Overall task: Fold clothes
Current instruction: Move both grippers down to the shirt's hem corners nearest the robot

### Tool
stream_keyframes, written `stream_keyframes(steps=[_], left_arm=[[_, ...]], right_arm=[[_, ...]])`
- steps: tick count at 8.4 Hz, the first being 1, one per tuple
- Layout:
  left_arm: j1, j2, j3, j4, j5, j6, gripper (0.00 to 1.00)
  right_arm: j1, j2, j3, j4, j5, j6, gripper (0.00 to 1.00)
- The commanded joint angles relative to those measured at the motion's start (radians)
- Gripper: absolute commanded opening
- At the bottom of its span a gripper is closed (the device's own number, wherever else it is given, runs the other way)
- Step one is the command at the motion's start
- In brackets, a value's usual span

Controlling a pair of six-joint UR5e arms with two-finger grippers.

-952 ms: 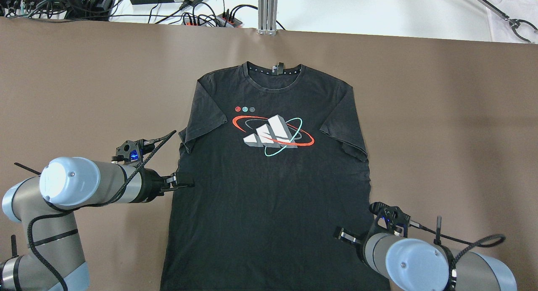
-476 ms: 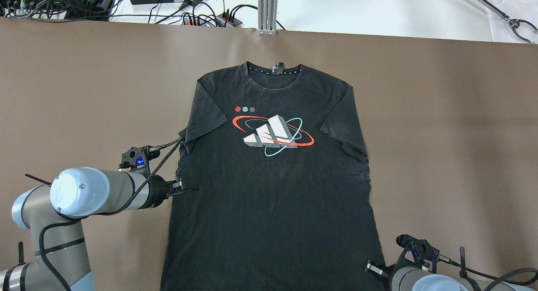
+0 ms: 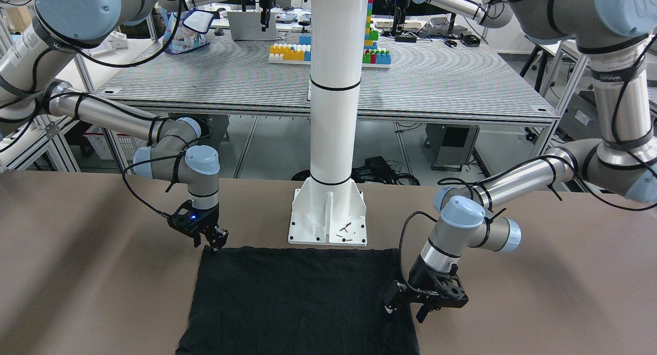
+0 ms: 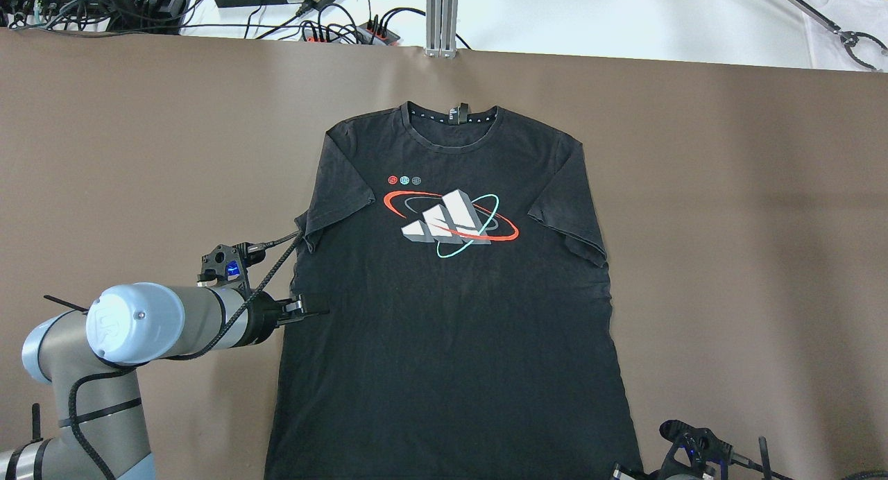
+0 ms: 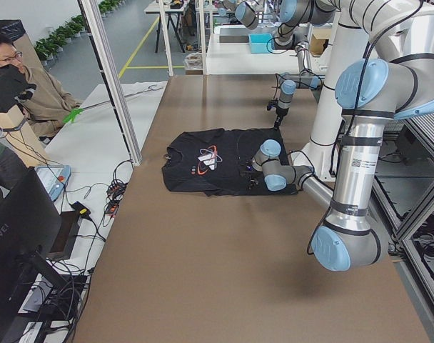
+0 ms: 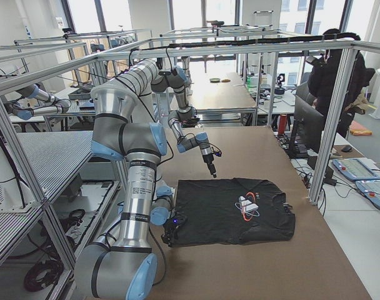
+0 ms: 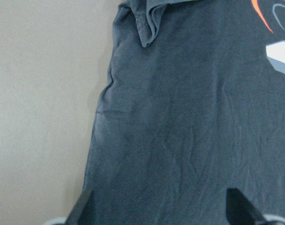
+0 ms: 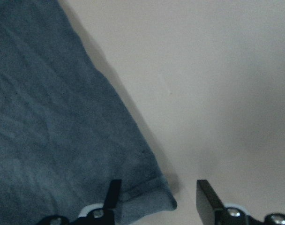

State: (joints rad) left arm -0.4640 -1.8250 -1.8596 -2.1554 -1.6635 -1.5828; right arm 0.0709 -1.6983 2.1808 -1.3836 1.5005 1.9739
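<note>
As the black soft-fabric T-shirt [image 4: 451, 313] lies flat on the brown bench [image 4: 728, 223], hem toward my edge, overhead shows my left pincer [image 4: 305, 306] at its side edge. Front-on, my right pincer [image 3: 218, 239] sits at the hem corner. Wrist views show both spread, nothing pinched; I judge closing comes next. Overhead crops my right pincer.

Shirt [image 4: 451, 341] hem below overhead view's edge

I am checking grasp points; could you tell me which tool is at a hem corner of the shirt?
The right tool: the shirt's hem corner lies between its fingers. The left tool is midway along a side edge.
</note>
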Motion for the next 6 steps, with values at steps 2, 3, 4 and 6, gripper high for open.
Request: stream_keyframes(steps=[2,3,4,6], left_arm=[[0.004,0.007,-0.003,0.000,0.004,-0.006,1.00],[0.004,0.007,-0.004,0.000,0.004,-0.008,1.00],[0.004,0.007,-0.004,0.000,0.004,-0.017,1.00],[0.046,0.030,-0.030,-0.001,0.024,-0.107,1.00]], right_arm=[[-0.008,-0.003,0.002,-0.005,-0.002,0.016,0.07],[-0.007,-0.003,0.002,-0.006,-0.003,0.013,0.00],[-0.003,-0.004,0.004,-0.006,-0.008,0.005,0.00],[-0.003,-0.004,0.020,-0.006,-0.005,0.003,0.00]])
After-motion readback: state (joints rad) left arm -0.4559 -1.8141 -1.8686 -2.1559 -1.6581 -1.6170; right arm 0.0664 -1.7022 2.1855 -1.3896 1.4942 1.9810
